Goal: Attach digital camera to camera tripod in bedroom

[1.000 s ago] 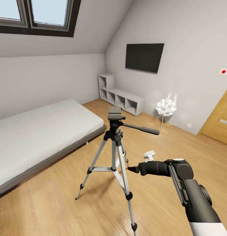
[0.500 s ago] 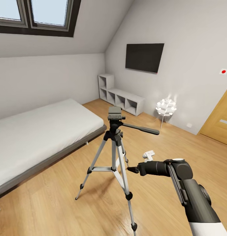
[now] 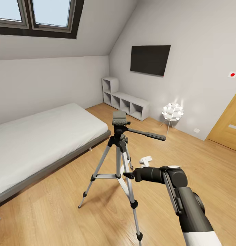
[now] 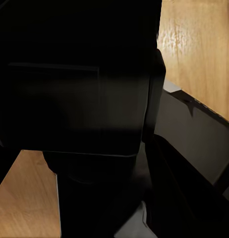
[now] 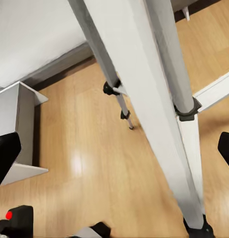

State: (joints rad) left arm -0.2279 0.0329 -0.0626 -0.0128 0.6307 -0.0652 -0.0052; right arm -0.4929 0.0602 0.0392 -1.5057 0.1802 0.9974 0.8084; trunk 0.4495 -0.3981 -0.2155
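The camera tripod [image 3: 119, 160] stands on the wood floor beside the bed [image 3: 39, 140], its head plate bare. Right hand [image 3: 129, 175] is level with the leg brace; opening indeterminate. Right wrist view: fingertips spread wide, silver legs close ahead. Digital camera [image 5: 14, 219] fills the middle of the left wrist view; judged light, rigid; grip its body sides.

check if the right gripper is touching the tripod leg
Cannot tell. In the head view the right gripper overlaps a leg of the camera tripod, but depth is unclear; the right wrist view shows that leg between the fingertips, with no plain contact.
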